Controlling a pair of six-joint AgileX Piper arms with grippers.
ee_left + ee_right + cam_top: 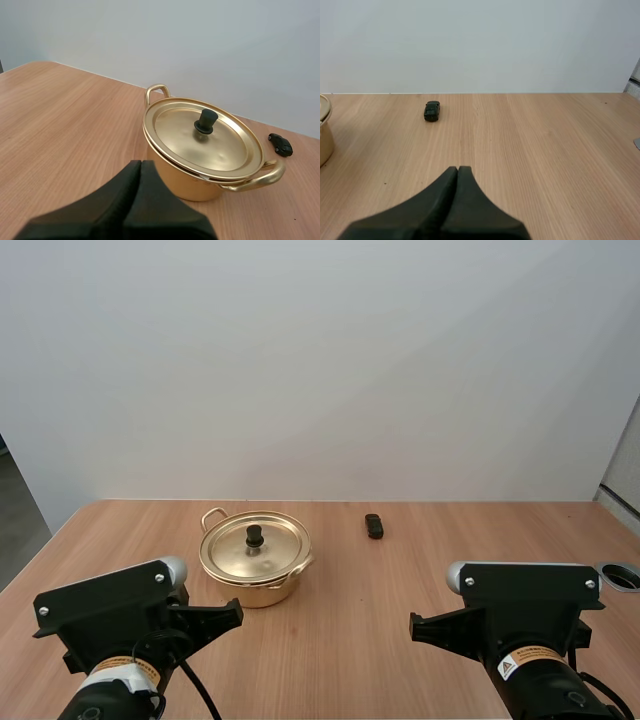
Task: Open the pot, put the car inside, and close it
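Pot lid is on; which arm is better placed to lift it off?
Probably left. The pot sits just ahead of the left gripper, lid knob close; the right gripper faces the car instead.

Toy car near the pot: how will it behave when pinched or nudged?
The car is far smaller than the pot, so probably very light. On the smooth table, a nudge may roll it. Its shiny, hard-looking shell could slip.

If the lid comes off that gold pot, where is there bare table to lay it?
The table is bare left of the pot, in the gap between the pot and the toy car, and across the stretch right of the toy car. Nowhere is crowded; the narrowest room is that gap.
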